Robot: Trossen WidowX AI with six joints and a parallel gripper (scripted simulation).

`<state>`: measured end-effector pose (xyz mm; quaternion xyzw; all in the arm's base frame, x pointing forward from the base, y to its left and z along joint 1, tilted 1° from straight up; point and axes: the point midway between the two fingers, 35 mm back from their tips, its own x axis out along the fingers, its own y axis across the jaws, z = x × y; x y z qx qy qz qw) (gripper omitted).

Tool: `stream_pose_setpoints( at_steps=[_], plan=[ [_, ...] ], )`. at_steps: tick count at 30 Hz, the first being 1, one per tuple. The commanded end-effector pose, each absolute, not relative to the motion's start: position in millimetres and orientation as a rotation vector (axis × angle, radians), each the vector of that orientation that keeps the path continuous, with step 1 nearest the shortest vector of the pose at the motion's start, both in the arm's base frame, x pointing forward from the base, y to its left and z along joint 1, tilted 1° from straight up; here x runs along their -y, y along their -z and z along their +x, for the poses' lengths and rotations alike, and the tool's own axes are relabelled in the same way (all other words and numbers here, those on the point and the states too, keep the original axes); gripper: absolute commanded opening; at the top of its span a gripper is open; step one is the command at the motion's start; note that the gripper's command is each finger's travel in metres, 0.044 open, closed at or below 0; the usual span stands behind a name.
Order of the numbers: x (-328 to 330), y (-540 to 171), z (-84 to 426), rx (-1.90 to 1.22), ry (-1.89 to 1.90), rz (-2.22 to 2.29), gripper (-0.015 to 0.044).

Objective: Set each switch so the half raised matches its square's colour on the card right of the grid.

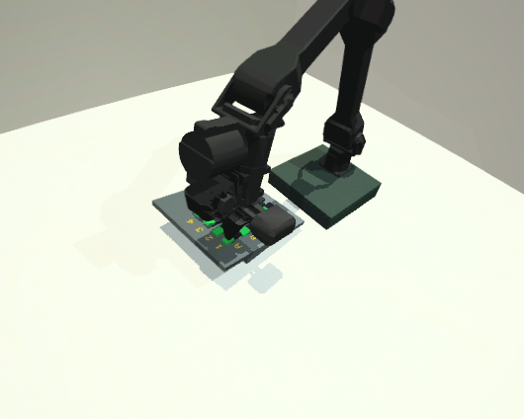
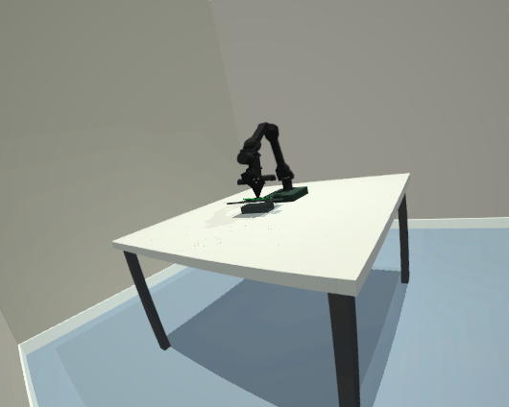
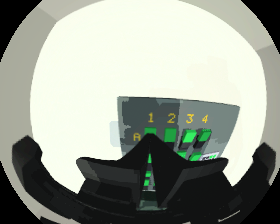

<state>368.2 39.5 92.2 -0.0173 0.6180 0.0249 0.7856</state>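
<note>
The grey panel carries rows of rocker switches with yellow labels. My gripper is shut and empty, pointing down, its tips at the green half of switch A1. Switch A2 shows a flat-looking green half. Switches A3 and A4 show raised green halves. The small card is mostly hidden behind the right finger, so its pattern is unreadable. The fingers hide much of the nearer rows.
The arm's dark green base block stands beside the panel's near edge. A dark block shows under the panel in the exterior view. The white table surrounds them.
</note>
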Motion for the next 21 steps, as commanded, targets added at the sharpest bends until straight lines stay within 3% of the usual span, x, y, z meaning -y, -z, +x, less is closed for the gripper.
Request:
stream_pose_setpoints(
  at_steps=[1, 9, 15, 21],
  plan=[
    [-39, -123, 362, -1.315, -0.053, -0.038, 0.0000],
    [-36, -153, 351, -1.303, -0.051, -0.036, 0.0000],
    [31, -144, 322, -1.306, -0.047, -0.041, 0.0000],
    [39, -143, 317, -1.306, -0.046, -0.041, 0.0000]
  ],
)
